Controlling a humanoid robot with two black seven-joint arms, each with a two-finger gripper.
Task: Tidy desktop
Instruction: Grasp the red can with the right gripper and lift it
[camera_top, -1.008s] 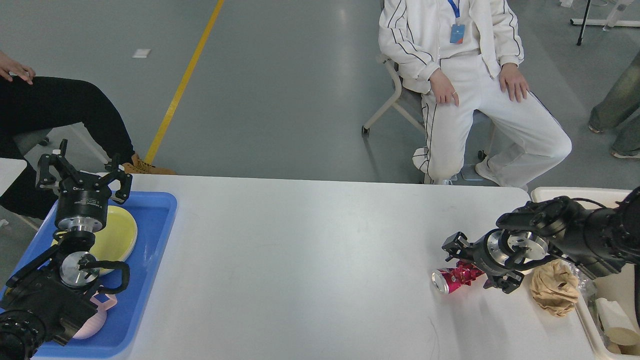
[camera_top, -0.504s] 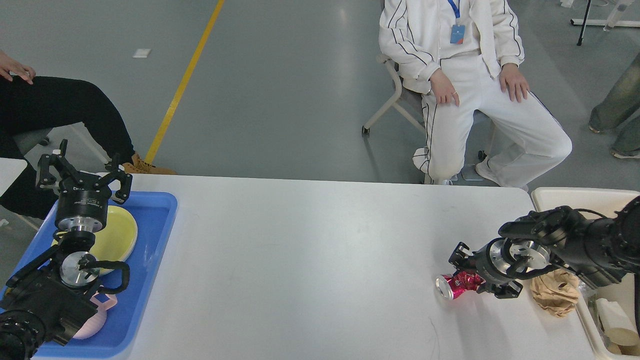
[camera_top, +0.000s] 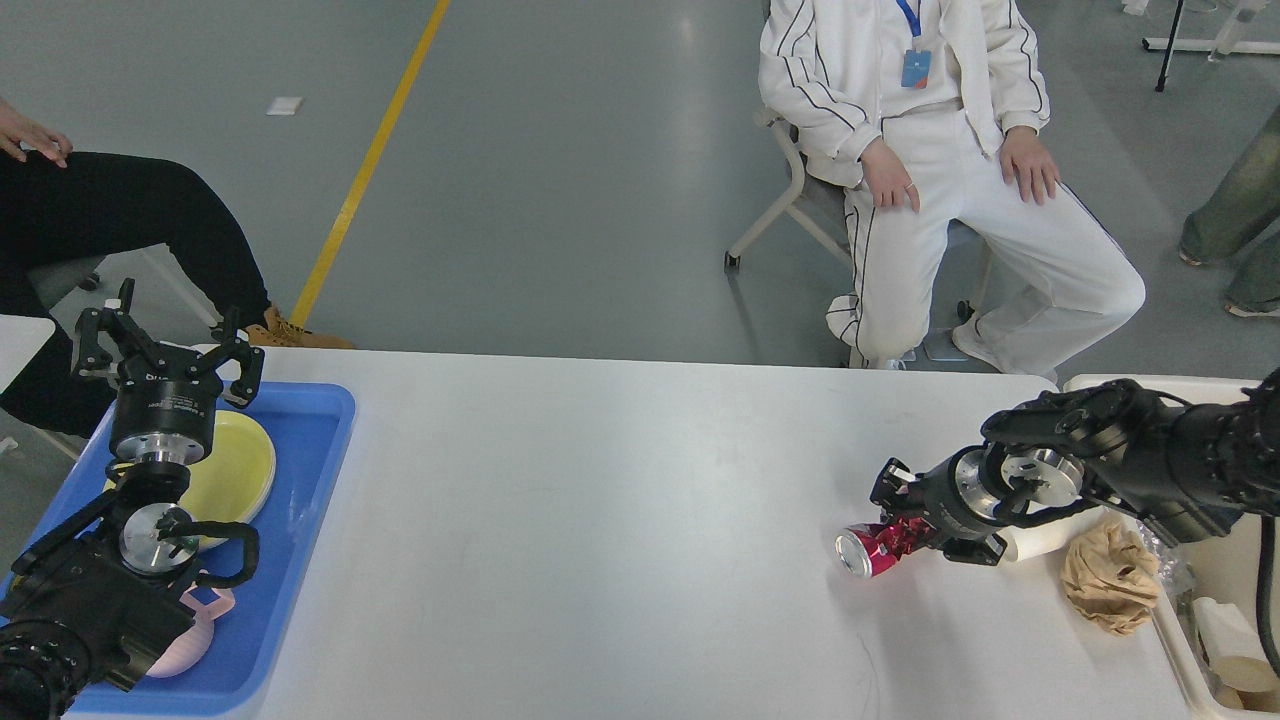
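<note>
Fingers of the right gripper (camera_top: 905, 515) are clamped on the crushed red can (camera_top: 873, 547), one above and one below its crumpled body; the can lies on its side with its silver end facing away from them, at or just above the white surface (camera_top: 600, 520), the desktop spreading wide to their left. Behind that gripper's wrist sit a crumpled brown paper wad (camera_top: 1108, 578) and a white paper roll (camera_top: 1035, 543); further right is the cream bin (camera_top: 1170, 640). Far left, the left gripper (camera_top: 165, 350) points level toward the table's far side with its fingers spread, grasping nothing, over the blue tray (camera_top: 300, 500) holding a yellow plate (camera_top: 240, 465).
</note>
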